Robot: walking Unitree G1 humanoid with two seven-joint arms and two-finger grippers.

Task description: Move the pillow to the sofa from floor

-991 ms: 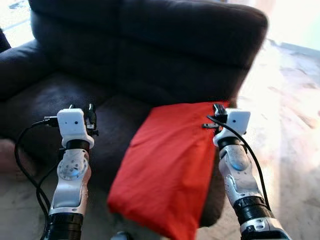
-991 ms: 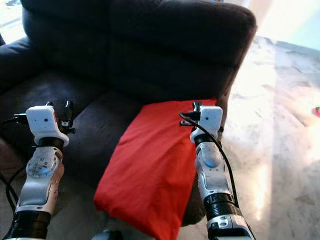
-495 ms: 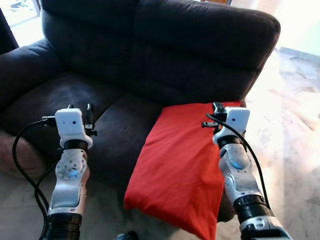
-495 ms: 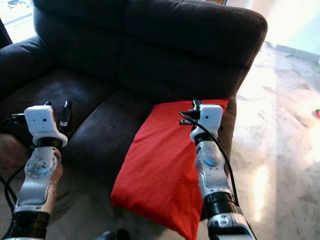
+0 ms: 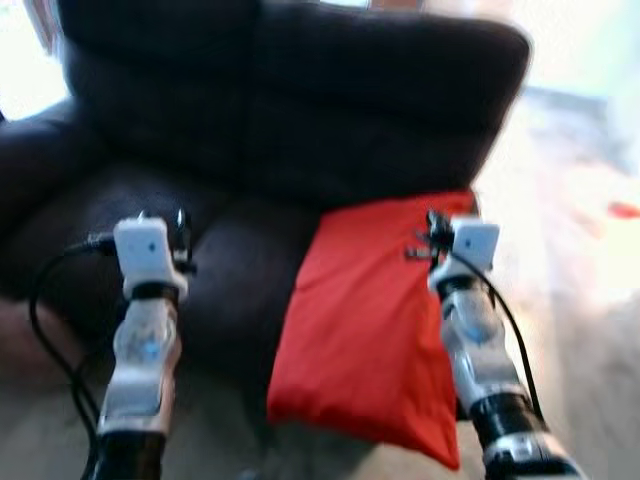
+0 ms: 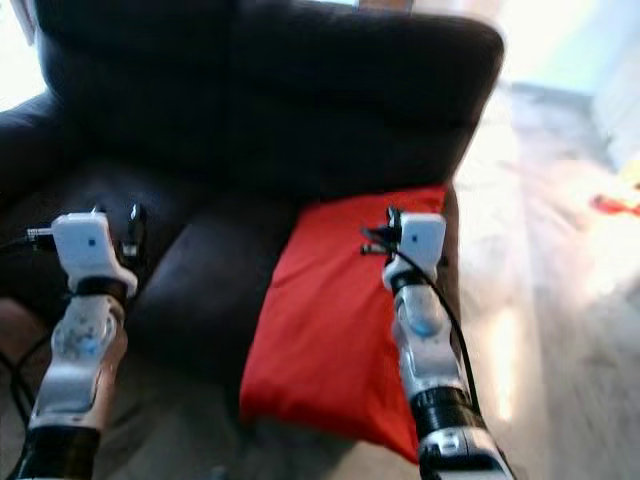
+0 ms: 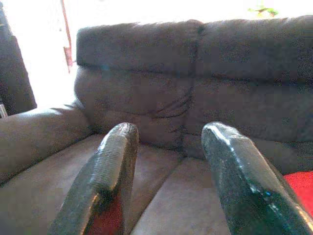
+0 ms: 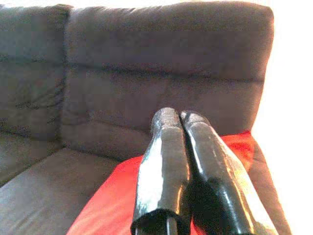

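Left eye view, blurred: a dark sofa (image 5: 300, 110) is seen ahead, with a red pillow (image 5: 375, 320) lying on the seat's right end. The pillow's far edge is set against the backrest base; its near end hangs over the seat's front edge toward the floor (image 5: 590, 330). From picture centre the pillow is placed at about 5 o'clock, and the pale floor is seen from 2 to 5 o'clock.

Both arms are raised in front of the seat. The left gripper (image 7: 166, 161) is held over the left seat cushion, at about 9 o'clock from the pillow and apart from it; its fingers (image 7: 115, 166) are spread with a wide gap and nothing is held between them. A corner of red is caught at the edge of the left wrist view.

The right gripper (image 8: 180, 147) is held above the pillow's right edge, pointed at the backrest. Its fingers (image 8: 164, 152) are pressed together along their length, clenched on nothing; the pillow is seen below them. Contact between them and the pillow cannot be told.

A black cable (image 5: 50, 300) is looped beside the left arm.
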